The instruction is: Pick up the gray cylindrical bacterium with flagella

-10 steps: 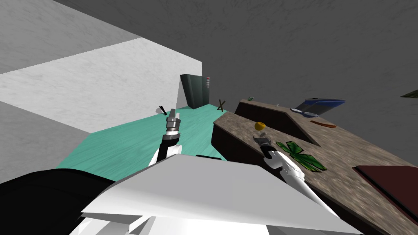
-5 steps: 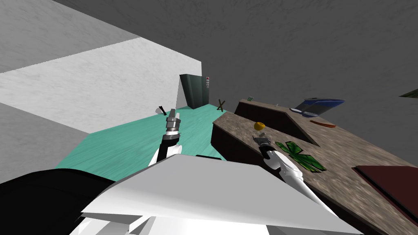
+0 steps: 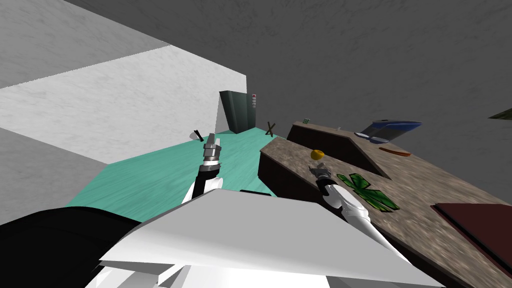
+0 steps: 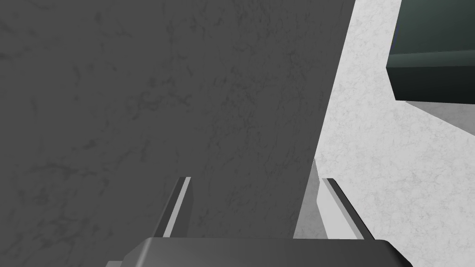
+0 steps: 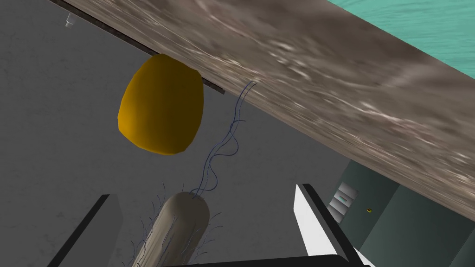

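**Kid:** Where is the grey hairy tube-shaped bacterium point(image 5: 178, 227)?

**Helper:** Between the wide-apart fingers of the right pincer point(image 5: 203, 191), touching neither; its thin threads point(image 5: 222, 143) trail past the yellow egg-shaped lump point(image 5: 161, 104) toward the brown speckled bench point(image 5: 348, 92).

**Kid:** What now?

**Helper:** Squeeze the fat body slowly, not the threads; it might roll; the left pincer point(image 4: 255, 179) hangs open too.

Teal floor point(image 3: 150, 175) spreads at centre left below a white marbled wall point(image 3: 125, 105); dark grey wall point(image 3: 375, 60) fills the upper right. A mottled brown stone tabletop point(image 3: 430, 185) crosses the lower right, a dark green cabinet point(image 3: 239, 111) mid-frame.
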